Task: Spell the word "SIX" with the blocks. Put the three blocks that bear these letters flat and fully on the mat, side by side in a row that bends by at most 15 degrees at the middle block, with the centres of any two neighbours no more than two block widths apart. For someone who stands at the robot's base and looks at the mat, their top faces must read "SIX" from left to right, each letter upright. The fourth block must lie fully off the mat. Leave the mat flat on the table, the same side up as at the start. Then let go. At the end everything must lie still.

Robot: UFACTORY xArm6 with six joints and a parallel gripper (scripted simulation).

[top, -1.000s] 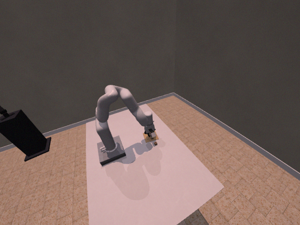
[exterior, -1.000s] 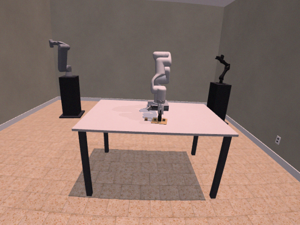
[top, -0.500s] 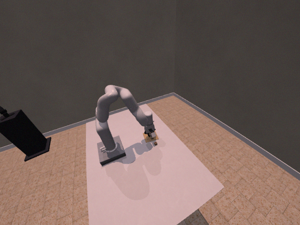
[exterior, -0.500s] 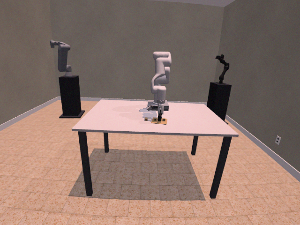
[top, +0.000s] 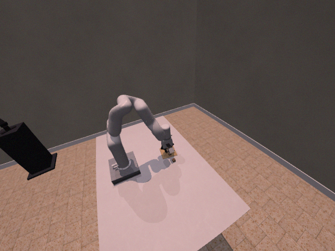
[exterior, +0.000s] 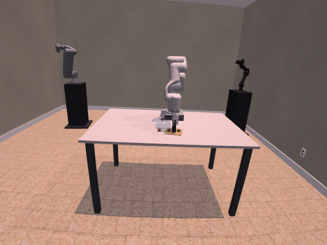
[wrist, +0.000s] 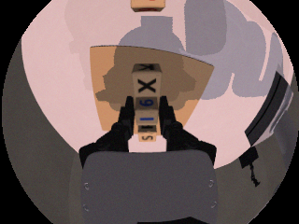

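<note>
The gripper (top: 168,151) (exterior: 173,129) (wrist: 146,105), fingers partly open, straddles the I block (wrist: 147,117), between the X block (wrist: 147,85) and S block (wrist: 147,137) over the mat (top: 164,156) (exterior: 168,133) (wrist: 105,70); grip cannot be told. Apparent step: placing I; next, release if seated, then rise straight.

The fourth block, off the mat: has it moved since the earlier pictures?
No visible move: the block keeps its place beside the mat.
</note>
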